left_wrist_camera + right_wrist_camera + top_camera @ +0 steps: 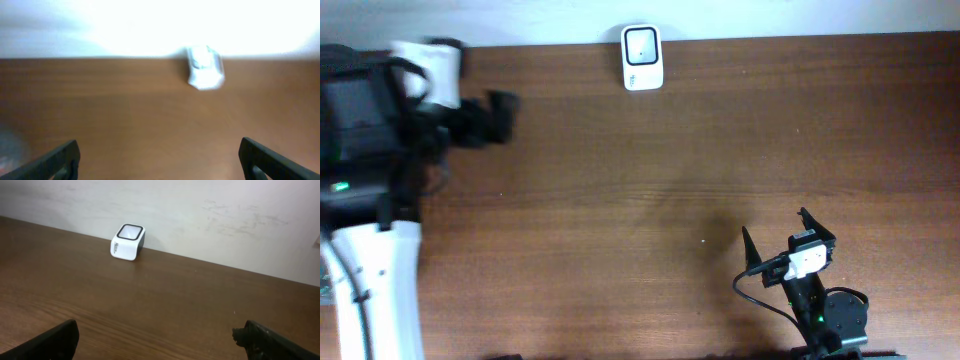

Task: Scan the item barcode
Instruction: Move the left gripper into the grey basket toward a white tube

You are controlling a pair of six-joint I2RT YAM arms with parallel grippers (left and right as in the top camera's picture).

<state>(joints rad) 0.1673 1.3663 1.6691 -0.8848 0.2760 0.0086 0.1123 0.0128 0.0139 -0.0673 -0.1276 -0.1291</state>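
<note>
A: What is seen as the largest thing here?

B: A dark brown wooden table is shown, filling almost the whole overhead view. A pale, scuffed wall is seen behind its far edge.

A: How are the arms placed?

B: The left arm, white and black, is seen at the table's left end, near the far corner. The smaller black right arm is seen at the near edge, towards the right.

A: And the left jaws?

B: They are spread wide. In the left wrist view, only the two dark tips are seen, one in each lower corner, with bare wood between them. Nothing is held.

A: The right jaws?

B: They too are spread wide and nothing is held. Their tips are pointed towards the far edge in the overhead view, and bare wood is seen between them.

A: Where is the scanner found?

B: The small white rounded barcode scanner with a dark-rimmed window is stood at the far edge, just beside the wall. It is kept well apart from both arms. It is shown sharply in the right wrist view and blurred in the left wrist view.
</note>
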